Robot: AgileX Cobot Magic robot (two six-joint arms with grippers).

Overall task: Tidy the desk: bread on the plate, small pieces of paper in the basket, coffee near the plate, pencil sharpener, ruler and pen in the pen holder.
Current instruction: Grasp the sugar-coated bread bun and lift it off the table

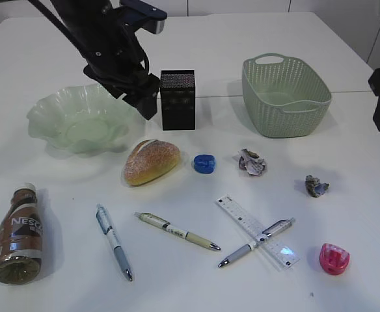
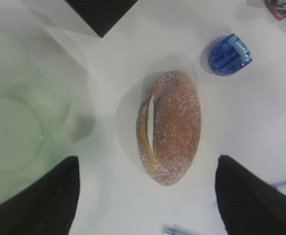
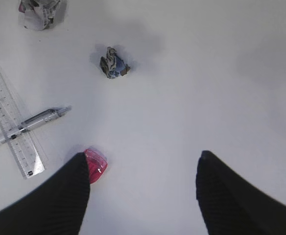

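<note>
The sugared bread lies on the table beside the pale green plate. My left gripper hangs open above them; in the left wrist view the bread lies just ahead of the left gripper, apart from both fingers. A blue pencil sharpener and a pink one sit on the table. Two crumpled papers, the clear ruler and three pens lie loose. The coffee bottle lies front left. My right gripper is open and empty, its left finger beside the pink sharpener.
The black pen holder stands behind the bread, close to my left gripper. The green basket stands at the back right. One grey pen lies across the ruler. A crumpled paper lies ahead of my right gripper.
</note>
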